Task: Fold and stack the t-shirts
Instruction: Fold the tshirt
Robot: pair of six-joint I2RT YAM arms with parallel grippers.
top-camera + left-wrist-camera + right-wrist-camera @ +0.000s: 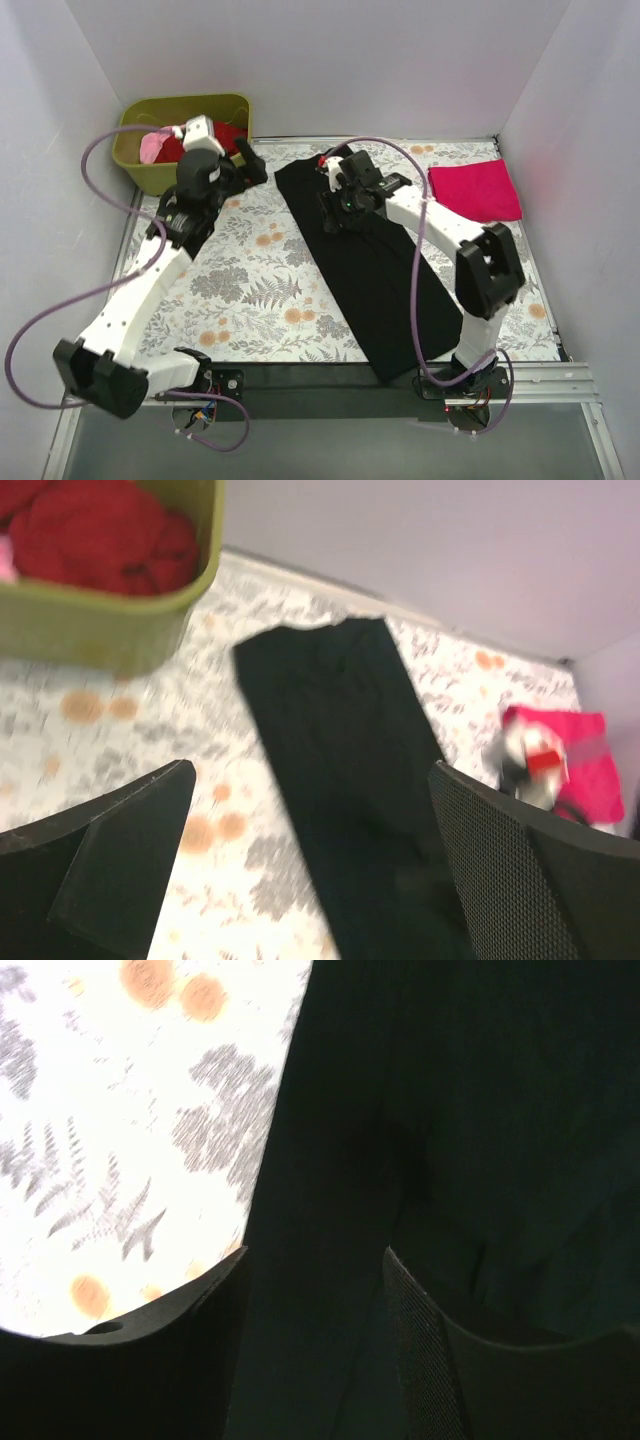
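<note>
The black t-shirt [365, 265] lies folded into a long strip running from the back centre toward the front right of the table. My right gripper [331, 218] hovers low over its upper part, jaws apart, with only black cloth [330, 1110] below my fingers [425, 1330]. My left gripper [250, 160] is wide open beside the tub, empty, and looks across at the black t-shirt [345, 740]. A folded magenta-pink t-shirt [475, 190] lies at the back right. Dark red [215, 140] and pale pink [151, 147] t-shirts sit bunched in the tub.
The olive-green tub [135, 165] stands at the back left corner. The floral table cloth [250, 290] covers the table. White walls close in on three sides. Purple cables loop beside both arms.
</note>
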